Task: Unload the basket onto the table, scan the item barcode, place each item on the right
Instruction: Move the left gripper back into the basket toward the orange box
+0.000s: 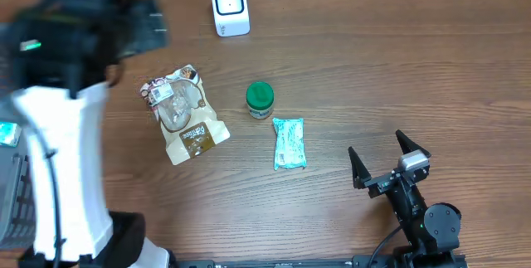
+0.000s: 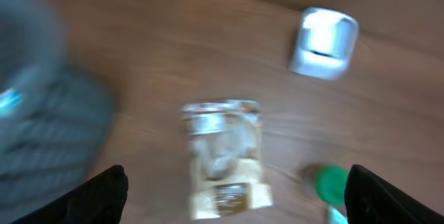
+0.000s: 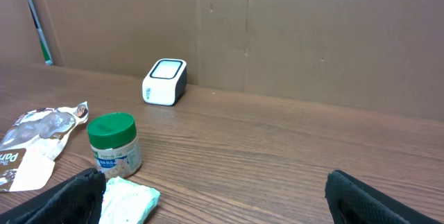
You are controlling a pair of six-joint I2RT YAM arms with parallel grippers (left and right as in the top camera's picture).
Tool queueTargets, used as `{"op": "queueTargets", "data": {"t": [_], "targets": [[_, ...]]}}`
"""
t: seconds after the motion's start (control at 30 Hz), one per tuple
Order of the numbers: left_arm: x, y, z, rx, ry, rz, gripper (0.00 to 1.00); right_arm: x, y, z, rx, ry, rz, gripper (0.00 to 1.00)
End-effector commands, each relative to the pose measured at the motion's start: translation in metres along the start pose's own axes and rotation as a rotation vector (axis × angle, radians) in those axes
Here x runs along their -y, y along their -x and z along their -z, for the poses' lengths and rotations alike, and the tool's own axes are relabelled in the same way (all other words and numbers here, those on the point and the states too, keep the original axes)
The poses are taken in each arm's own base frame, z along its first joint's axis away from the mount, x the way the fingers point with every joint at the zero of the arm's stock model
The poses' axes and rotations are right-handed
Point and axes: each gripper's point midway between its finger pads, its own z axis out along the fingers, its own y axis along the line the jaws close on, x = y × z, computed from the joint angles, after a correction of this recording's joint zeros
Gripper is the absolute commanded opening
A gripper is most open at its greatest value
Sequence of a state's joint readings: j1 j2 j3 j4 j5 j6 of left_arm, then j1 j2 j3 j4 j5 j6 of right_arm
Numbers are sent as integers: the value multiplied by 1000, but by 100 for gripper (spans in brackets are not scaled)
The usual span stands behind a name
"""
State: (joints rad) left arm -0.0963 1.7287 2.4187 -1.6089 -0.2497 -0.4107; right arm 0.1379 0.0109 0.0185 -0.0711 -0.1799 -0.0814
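Your snack bag (image 1: 184,117) is lying on the surface (image 1: 373,69), long axis running upper-left to lower-right, label end lower-right. L end effector (image 2: 236,186) and R end effector (image 1: 377,148) are hanging spread, empty.

A brown wood-grain table (image 1: 431,69) fills the scene. Behind its far edge stands a plain brown board wall (image 3: 333,37) with 1 vertical seam (image 3: 248,23), evenly lit.

The upper right of the overhead frame is bare tabletop (image 1: 431,69), open to pass. At centre, a snack bag (image 1: 184,116), green-lidded jar (image 1: 260,99) and teal packet (image 1: 289,143) crowd together. The scanner (image 1: 230,7) stands alone at top centre. The left arm (image 1: 66,135) fills the left edge.
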Motion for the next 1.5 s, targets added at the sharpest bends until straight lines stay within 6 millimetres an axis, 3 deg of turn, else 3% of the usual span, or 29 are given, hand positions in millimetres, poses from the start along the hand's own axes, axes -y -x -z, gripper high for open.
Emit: {"op": "queueTargets", "data": {"t": [0.0,0.1,0.17,0.4,0.57,0.73,1.03,1.2,1.47], "targets": [[-75,15,26,70,118,159,85,0,-2,0,2,3,-6,100],[-126,15,27,63,222,293,87,0,-2,0,2,3,-6,100],[-175,10,24,53,321,452,90,0,-2,0,2,3,-6,100],[-258,-13,6,3,478,669,91,0,-2,0,2,3,-6,100],[-286,-31,-11,-61,528,681,91,0,-2,0,2,3,-6,100],[-315,-66,-42,-177,607,678,88,0,-2,0,2,3,-6,100],[-344,-94,-111,-240,652,460,90,0,-2,0,2,3,-6,100],[-355,-98,-131,-245,666,327,89,0,-2,0,2,3,-6,100],[-375,-142,-170,-320,661,177,90,0,-2,0,2,3,-6,100]]}}
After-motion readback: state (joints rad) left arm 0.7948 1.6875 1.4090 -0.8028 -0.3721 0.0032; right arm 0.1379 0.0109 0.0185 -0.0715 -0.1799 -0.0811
